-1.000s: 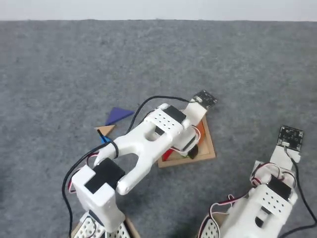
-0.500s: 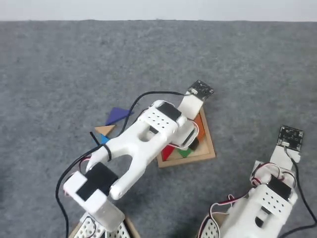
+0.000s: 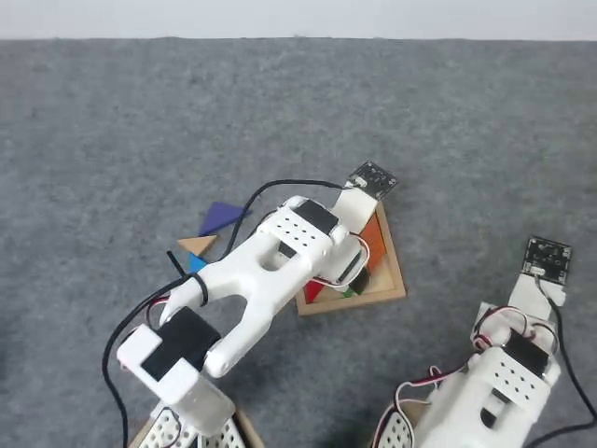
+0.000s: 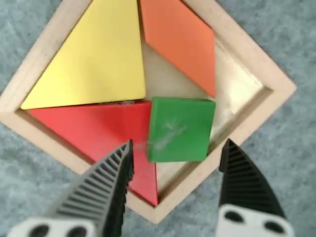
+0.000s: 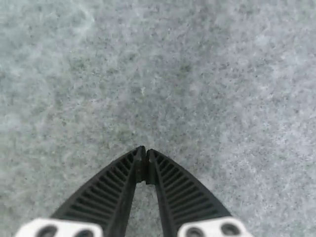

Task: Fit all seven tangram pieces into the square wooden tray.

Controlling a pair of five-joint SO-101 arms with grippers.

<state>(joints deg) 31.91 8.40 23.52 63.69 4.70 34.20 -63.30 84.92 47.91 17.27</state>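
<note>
Grey counter [image 3: 112,121] with two arms, seen from above and from each wrist. The square wooden tray [image 3: 397,273] lay near the middle of the counter, turned so that its sides roughly faced the counter's edges. The left arm [image 3: 270,271] stretched from the near edge out over the tray and hid most of it in the high view. Its jaws hung above the tray, spread apart and holding nothing. One was over the red triangle [image 4: 94,129] and the other over the tray's rim [image 4: 269,106], with the green square [image 4: 180,129] between them.

Four pieces lay inside the tray. The yellow triangle [image 4: 94,59] filled one side, and one of its short edges met the red triangle. The orange parallelogram [image 4: 180,42] lay beside the yellow triangle along one wall. The green square touched the red triangle's edge and sat just under the parallelogram's lower tip. It was turned askew to the tray walls, and bare tray floor showed around it.

Three pieces lay on the counter just beside the tray, on the side toward the left edge. They were a dark blue triangle [image 3: 221,217], a small tan triangle [image 3: 198,245] and a blue piece [image 3: 196,263] partly hidden by the arm.

The right arm [image 3: 504,383] sat at the counter's near right corner, well apart from the tray. Its jaws were closed together over bare counter, gripping nothing.
</note>
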